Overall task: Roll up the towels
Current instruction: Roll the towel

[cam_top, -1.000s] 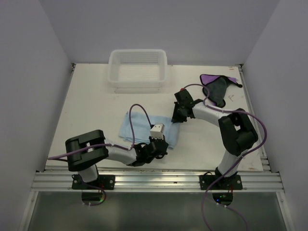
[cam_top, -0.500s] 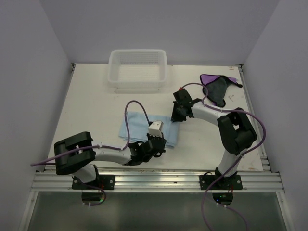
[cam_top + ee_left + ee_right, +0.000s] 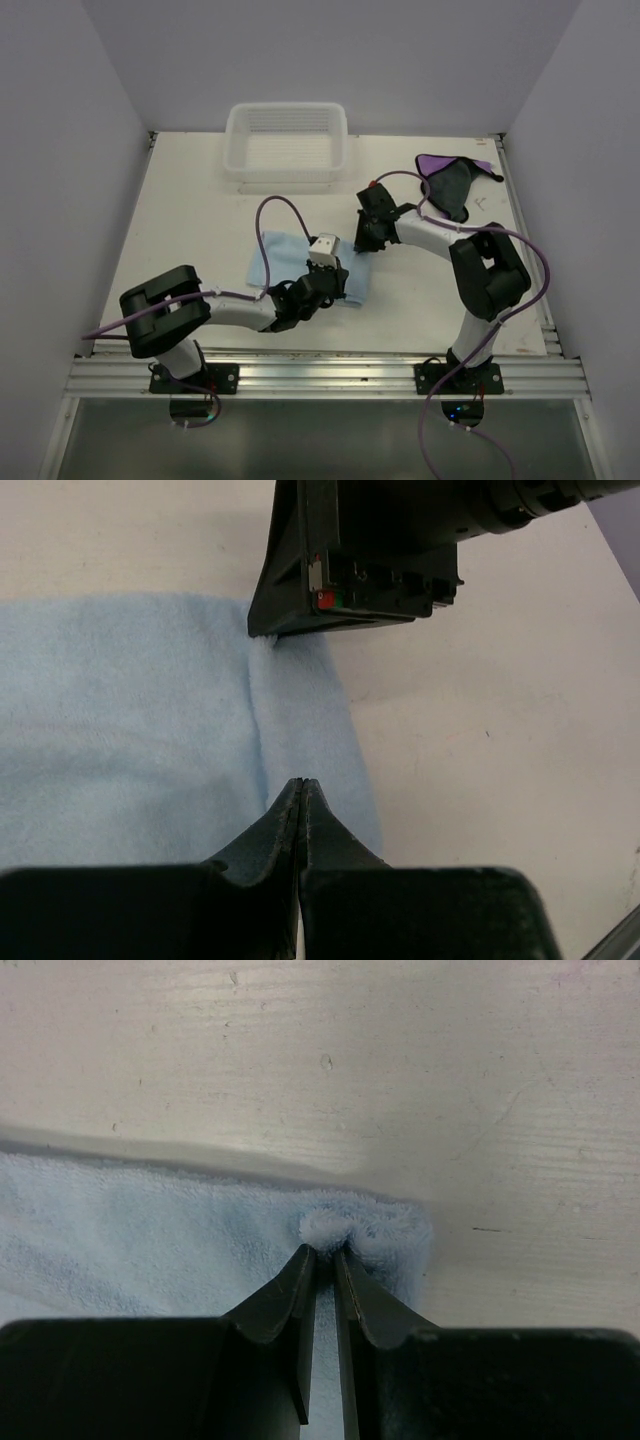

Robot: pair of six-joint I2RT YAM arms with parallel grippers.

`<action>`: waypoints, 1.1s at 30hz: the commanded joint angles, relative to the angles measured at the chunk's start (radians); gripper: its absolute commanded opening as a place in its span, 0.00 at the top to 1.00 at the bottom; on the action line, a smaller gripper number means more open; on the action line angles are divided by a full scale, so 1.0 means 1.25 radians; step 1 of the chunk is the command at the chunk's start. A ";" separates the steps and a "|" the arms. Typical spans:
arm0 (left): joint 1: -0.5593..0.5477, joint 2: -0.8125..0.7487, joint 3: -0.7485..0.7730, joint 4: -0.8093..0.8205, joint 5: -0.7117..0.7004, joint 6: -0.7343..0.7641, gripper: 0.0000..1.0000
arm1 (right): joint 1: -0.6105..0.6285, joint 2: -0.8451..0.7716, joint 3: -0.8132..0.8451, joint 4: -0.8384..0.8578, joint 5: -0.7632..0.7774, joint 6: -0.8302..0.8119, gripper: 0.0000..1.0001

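The light blue towel [image 3: 285, 265] lies flat in the middle of the table, with a fold line running along its right part [image 3: 255, 710]. My right gripper [image 3: 362, 247] is shut on a tuft at the towel's far right corner [image 3: 330, 1228]. My left gripper [image 3: 301, 781] is shut, its tips hovering over the blue towel just right of the fold, pointing at the right gripper's body [image 3: 370, 560]. Nothing shows between its fingers. The purple towel [image 3: 452, 182], dark side up, lies crumpled at the back right.
A white basket [image 3: 287, 172] stands at the back centre against the wall. Purple cables loop over both arms. The aluminium rail [image 3: 330, 375] runs along the near table edge.
My left gripper has lifted and moved forward over the blue towel toward the right gripper. The left arm's elbow swung. The right gripper kept its hold on the corner.
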 commanded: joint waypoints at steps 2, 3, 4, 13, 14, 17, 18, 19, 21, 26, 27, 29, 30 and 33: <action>0.035 0.038 0.029 0.148 0.050 0.076 1.00 | 0.002 0.018 0.030 -0.014 0.007 -0.015 0.83; 0.041 0.049 0.037 0.157 0.067 0.082 1.00 | 0.002 0.016 0.030 -0.015 0.007 -0.016 0.83; 0.043 0.056 0.042 0.162 0.073 0.087 1.00 | 0.002 0.015 0.030 -0.015 0.009 -0.016 0.83; 0.052 0.110 0.048 0.176 0.105 0.065 1.00 | 0.004 0.010 0.023 -0.007 -0.004 -0.015 0.82; 0.052 0.115 0.048 0.175 0.106 0.059 1.00 | 0.004 0.010 0.022 -0.006 -0.005 -0.015 0.82; 0.052 0.139 0.047 0.171 0.102 0.048 1.00 | 0.002 0.005 0.021 -0.006 -0.006 -0.015 0.82; 0.052 0.150 0.045 0.172 0.094 0.049 1.00 | 0.004 0.004 0.019 -0.008 -0.006 -0.017 0.82; 0.051 0.156 0.043 0.174 0.091 0.049 1.00 | 0.002 0.002 0.018 -0.008 -0.006 -0.016 0.82; 0.051 0.169 0.042 0.169 0.084 0.046 1.00 | 0.002 -0.002 0.018 -0.008 -0.006 -0.017 0.82; 0.052 0.171 0.024 0.151 0.066 0.031 1.00 | 0.004 -0.008 0.014 -0.007 -0.017 -0.017 0.77; 0.052 0.173 0.020 0.150 0.061 0.027 1.00 | 0.002 -0.009 0.014 -0.003 -0.020 -0.018 0.76; 0.051 0.177 0.014 0.147 0.060 0.021 1.00 | 0.002 -0.009 0.019 -0.003 -0.021 -0.020 0.69; 0.051 0.180 0.013 0.145 0.060 0.017 1.00 | 0.002 -0.008 0.023 -0.007 -0.025 -0.021 0.66; 0.051 0.182 0.003 0.147 0.059 0.004 1.00 | 0.001 -0.001 0.049 -0.022 -0.021 -0.022 0.61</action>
